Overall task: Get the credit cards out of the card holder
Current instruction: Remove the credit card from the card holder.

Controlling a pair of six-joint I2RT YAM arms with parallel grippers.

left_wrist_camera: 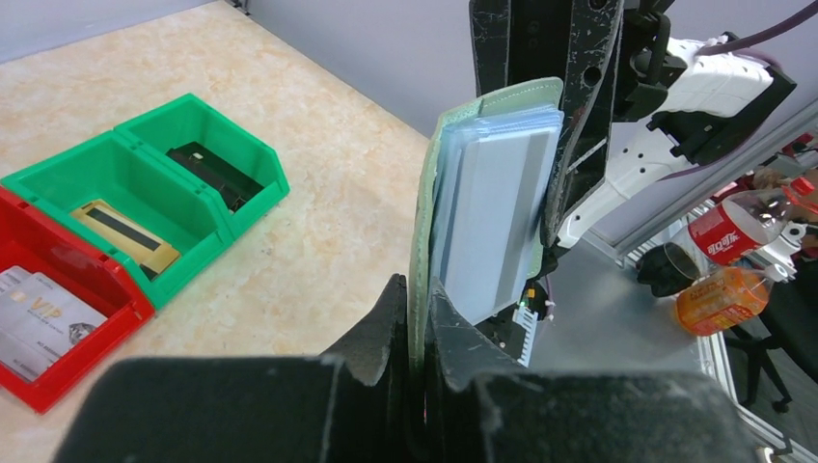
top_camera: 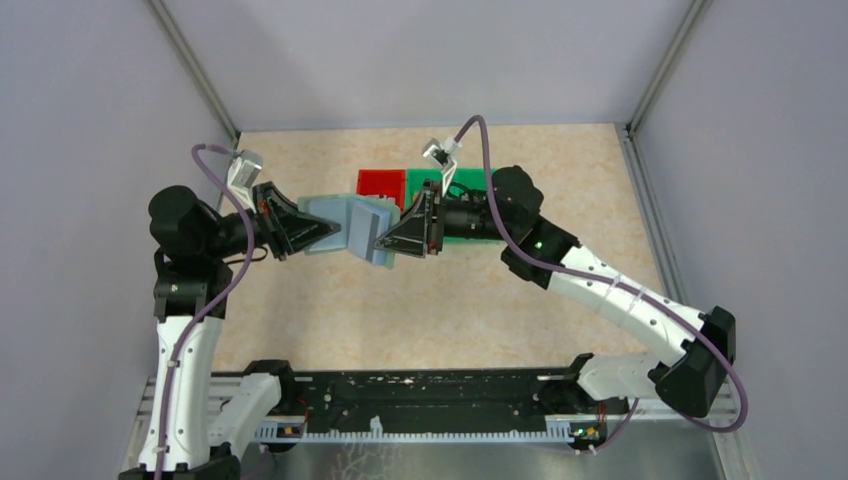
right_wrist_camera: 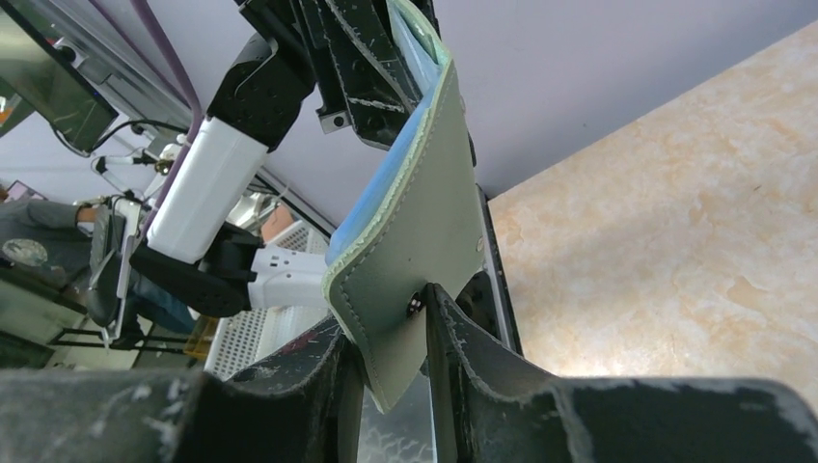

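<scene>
Left gripper [left_wrist_camera: 417, 289] clamps the card holder's [left_wrist_camera: 497, 212] left edge; right gripper [right_wrist_camera: 386, 309] is part open around its right flap, mid-air. Red bin [top_camera: 380, 183] and green bin [top_camera: 425, 183] sit just behind, on the beige table [top_camera: 450, 300].

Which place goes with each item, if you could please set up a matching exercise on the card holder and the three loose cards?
Things: 1 card holder; 2 gold card; 3 black card; 4 silver VIP card.
Places: A red bin; B middle green bin; C end green bin; D in the air, between left gripper and right gripper.
Pairs: 1-D; 2-B; 3-C; 4-A.
</scene>
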